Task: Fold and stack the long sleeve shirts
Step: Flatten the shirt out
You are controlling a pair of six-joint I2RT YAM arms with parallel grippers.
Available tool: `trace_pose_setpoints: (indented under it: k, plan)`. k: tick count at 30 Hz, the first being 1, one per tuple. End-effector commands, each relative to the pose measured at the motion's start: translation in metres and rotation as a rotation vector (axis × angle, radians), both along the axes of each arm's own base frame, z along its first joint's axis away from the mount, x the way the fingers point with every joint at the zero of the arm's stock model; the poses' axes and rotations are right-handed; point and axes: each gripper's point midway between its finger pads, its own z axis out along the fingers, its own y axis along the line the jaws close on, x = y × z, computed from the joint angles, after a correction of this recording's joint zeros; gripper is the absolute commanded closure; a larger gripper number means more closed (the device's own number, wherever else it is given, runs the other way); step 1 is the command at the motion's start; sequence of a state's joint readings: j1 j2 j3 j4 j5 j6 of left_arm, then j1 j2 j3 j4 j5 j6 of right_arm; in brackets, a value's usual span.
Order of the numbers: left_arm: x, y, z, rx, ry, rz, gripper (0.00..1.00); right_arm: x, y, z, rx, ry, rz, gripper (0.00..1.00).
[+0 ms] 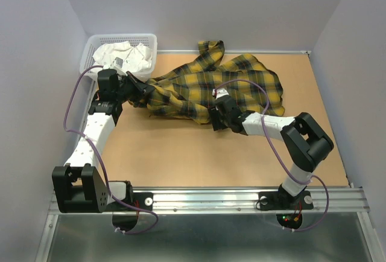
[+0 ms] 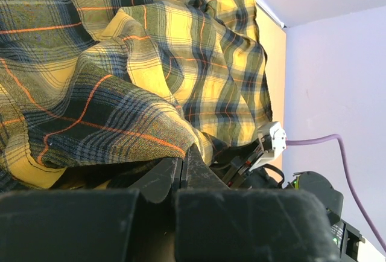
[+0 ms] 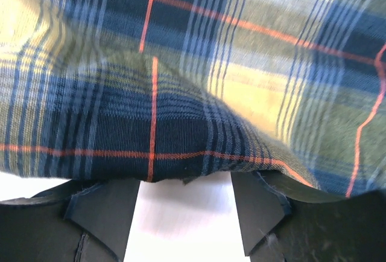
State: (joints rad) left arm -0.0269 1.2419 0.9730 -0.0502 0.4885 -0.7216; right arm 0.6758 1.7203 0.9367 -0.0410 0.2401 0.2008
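Observation:
The long sleeve shirt (image 1: 205, 84), yellow flannel with dark plaid and thin red lines, lies crumpled at the back middle of the table. My left gripper (image 1: 143, 90) sits at the shirt's left edge. In the left wrist view it (image 2: 183, 162) has its jaws pressed together, with the shirt (image 2: 132, 75) rising from the tips. My right gripper (image 1: 215, 119) is at the shirt's near edge. In the right wrist view it (image 3: 184, 183) stands open, and the shirt's hem (image 3: 181, 135) lies across both fingertips (image 3: 259, 204).
A white basket (image 1: 95, 47) with white cloth (image 1: 129, 57) in it stands at the back left corner, just behind the left arm. Pale walls close in the brown table (image 1: 181, 153) on three sides. A metal rail (image 1: 211, 198) runs along the near edge.

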Motion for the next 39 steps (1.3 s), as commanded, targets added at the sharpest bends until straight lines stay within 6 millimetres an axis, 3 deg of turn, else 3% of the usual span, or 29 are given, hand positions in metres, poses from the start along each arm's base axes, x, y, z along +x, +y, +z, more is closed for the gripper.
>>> trace_pose_setpoints:
  k: [1,9,12,13,17,23,24,25,28,29,31,32,33,39]
  plan:
    - [0.0,-0.002,0.01,0.016,-0.054,-0.012,1.0,0.031,0.011,0.023,-0.003,-0.112,-0.016,0.36]
    - [0.001,-0.001,0.005,0.023,-0.043,-0.007,1.0,0.021,0.016,-0.01,-0.018,-0.032,0.022,0.45]
    - [0.003,0.0,0.002,0.029,-0.038,-0.003,1.0,0.012,0.014,-0.02,-0.016,0.005,0.039,0.61]
    - [0.003,0.0,0.001,0.031,-0.034,-0.002,1.0,0.008,0.014,-0.021,-0.015,0.013,0.044,0.72]
    - [0.007,0.005,-0.007,0.055,-0.024,0.018,1.0,-0.011,0.004,-0.013,-0.033,0.067,0.062,0.99]
    - [0.015,0.012,-0.024,0.104,-0.004,0.042,1.0,-0.045,0.013,0.051,0.052,0.12,0.206,0.99]
    - [0.017,0.014,-0.025,0.112,-0.006,0.052,1.0,-0.057,0.006,0.054,0.037,0.16,0.214,0.99]
    - [0.018,0.015,-0.028,0.116,0.001,0.056,1.0,-0.065,0.013,0.077,0.093,0.153,0.256,0.99]
    - [0.017,0.018,-0.037,0.127,0.018,0.071,1.0,-0.096,0.008,0.098,0.123,0.228,0.326,0.99]
    - [0.019,0.019,-0.036,0.127,0.004,0.074,1.0,-0.102,0.008,0.115,0.145,0.214,0.343,0.99]
    - [0.017,0.02,-0.042,0.129,0.006,0.08,1.0,-0.127,0.003,0.125,0.168,0.28,0.386,0.99]
    - [0.015,0.02,-0.048,0.133,0.016,0.083,1.0,-0.133,0.001,0.145,0.201,0.255,0.397,0.99]
    - [0.014,0.022,-0.051,0.14,0.021,0.091,1.0,-0.145,-0.002,0.15,0.214,0.284,0.413,0.99]
    - [0.011,0.029,-0.06,0.165,0.029,0.121,1.0,-0.187,-0.004,0.218,0.35,0.268,0.52,0.99]
